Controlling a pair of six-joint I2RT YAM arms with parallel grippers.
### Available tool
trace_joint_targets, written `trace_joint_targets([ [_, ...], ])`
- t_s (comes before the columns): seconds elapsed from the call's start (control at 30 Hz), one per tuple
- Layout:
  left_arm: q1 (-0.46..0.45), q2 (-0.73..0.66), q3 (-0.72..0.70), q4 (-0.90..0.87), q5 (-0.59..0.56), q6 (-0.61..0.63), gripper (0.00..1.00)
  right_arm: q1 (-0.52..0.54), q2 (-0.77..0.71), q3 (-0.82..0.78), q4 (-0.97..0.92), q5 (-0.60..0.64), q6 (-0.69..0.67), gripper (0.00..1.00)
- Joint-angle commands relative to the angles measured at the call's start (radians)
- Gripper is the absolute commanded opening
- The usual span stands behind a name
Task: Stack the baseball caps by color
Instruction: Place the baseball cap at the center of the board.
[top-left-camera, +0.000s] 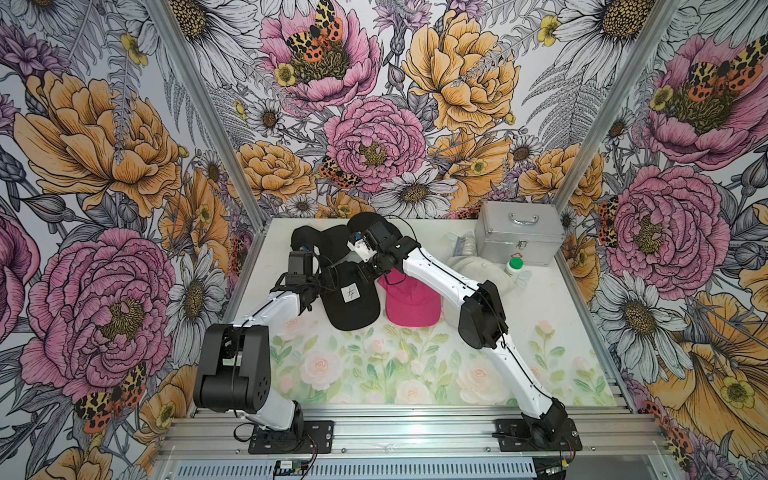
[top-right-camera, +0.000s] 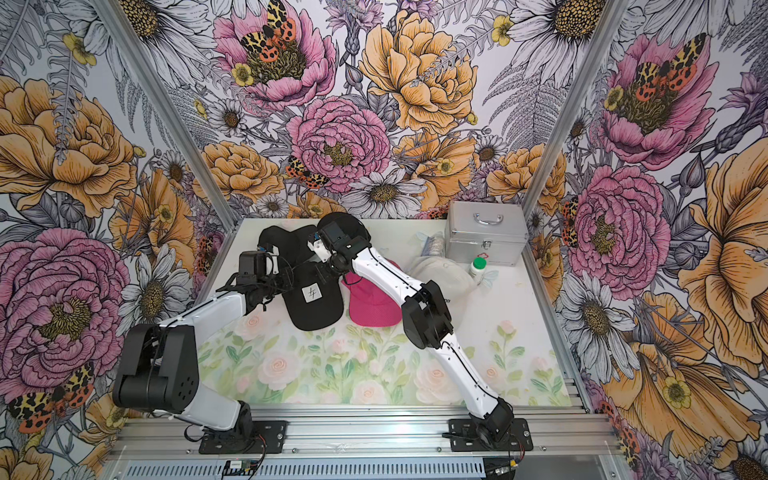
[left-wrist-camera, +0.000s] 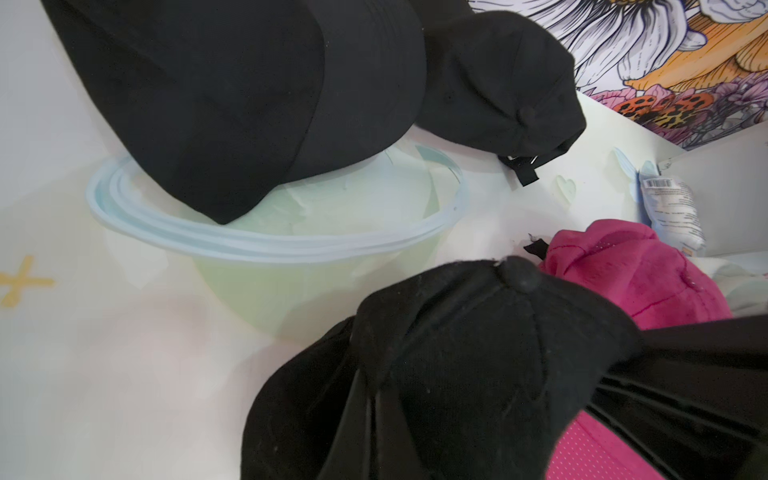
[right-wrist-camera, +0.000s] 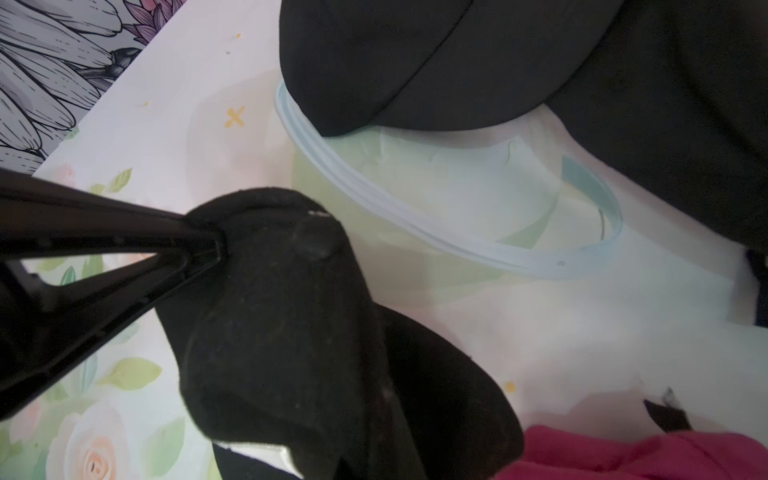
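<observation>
Pinching the crown of the black cap with the white patch (top-left-camera: 353, 307), the left pincer (right-wrist-camera: 218, 247) has its fingers pressed together on a fold of fabric beside the top button. The right pincer (left-wrist-camera: 631, 361) is closed on the same crown from the opposite side.

In both top views that cap sits below and left of the centre of the frame, brim toward the bottom edge. Its side touches the hot pink cap (top-left-camera: 411, 309) to its right.

The left arm (top-left-camera: 274, 307) runs down and left from its wrist to a raised elbow at lower left, then folds back to its base on the bottom rail. The right arm (top-left-camera: 436, 270) slopes down and right from a bent wrist to its elbow, then on to its base at lower right. It crosses over the cream caps (top-left-camera: 469, 266).

Another black cap (top-left-camera: 316, 241) and a third black cap (top-left-camera: 359, 220) lie overlapped above the held one, toward the back of the surface (top-left-camera: 374, 374). At upper right stand the silver case (top-left-camera: 519, 237) and the green-lidded bottle (top-left-camera: 515, 266).
</observation>
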Motion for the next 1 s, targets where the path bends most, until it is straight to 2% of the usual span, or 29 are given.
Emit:
trace_joint_targets([
  [0.0, 0.018, 0.072, 0.087, -0.072, -0.006, 0.039, 0.00, -0.013, -0.008, 0.037, 0.013, 0.071, 0.043, 0.03],
  [0.03, 0.017, 0.097, 0.112, -0.081, 0.008, 0.044, 0.00, -0.014, -0.012, 0.031, 0.013, 0.086, 0.044, 0.05],
  [0.17, 0.015, 0.157, 0.187, -0.101, 0.009, 0.054, 0.08, -0.014, -0.038, 0.015, 0.012, 0.133, 0.050, 0.24],
  [0.23, 0.015, 0.148, 0.210, -0.116, -0.017, 0.059, 0.21, -0.012, -0.053, 0.015, 0.013, 0.140, 0.048, 0.39],
  [0.3, 0.015, 0.122, 0.225, -0.124, -0.015, 0.063, 0.42, -0.008, -0.075, 0.009, 0.013, 0.161, 0.041, 0.53],
  [0.37, 0.011, 0.087, 0.218, -0.126, -0.010, 0.059, 0.63, -0.004, -0.100, -0.004, 0.014, 0.196, 0.043, 0.57],
  [0.43, -0.001, 0.041, 0.196, -0.123, -0.033, 0.060, 0.73, 0.007, -0.149, -0.043, 0.032, 0.230, 0.042, 0.65],
  [0.47, -0.007, 0.018, 0.176, -0.119, -0.053, 0.062, 0.77, 0.014, -0.177, -0.076, 0.054, 0.244, 0.042, 0.94],
  [0.5, -0.011, -0.005, 0.157, -0.115, -0.070, 0.062, 0.82, 0.019, -0.205, -0.109, 0.075, 0.258, 0.046, 0.99],
  [0.57, -0.012, -0.048, 0.118, -0.105, -0.082, 0.053, 0.89, 0.024, -0.249, -0.157, 0.104, 0.281, 0.059, 0.99],
  [0.6, -0.011, -0.074, 0.090, -0.094, -0.089, 0.042, 0.97, 0.027, -0.276, -0.188, 0.119, 0.304, 0.071, 0.99],
  [0.63, -0.010, -0.097, 0.064, -0.081, -0.094, 0.029, 0.99, 0.028, -0.301, -0.222, 0.139, 0.322, 0.077, 0.99],
  [0.83, -0.009, -0.192, -0.081, -0.045, -0.121, -0.046, 0.99, 0.031, -0.514, -0.523, 0.306, 0.455, 0.153, 0.99],
  [0.97, 0.013, -0.180, -0.166, 0.076, 0.035, -0.031, 0.99, 0.031, -0.672, -0.750, 0.435, 0.554, 0.165, 0.99],
])
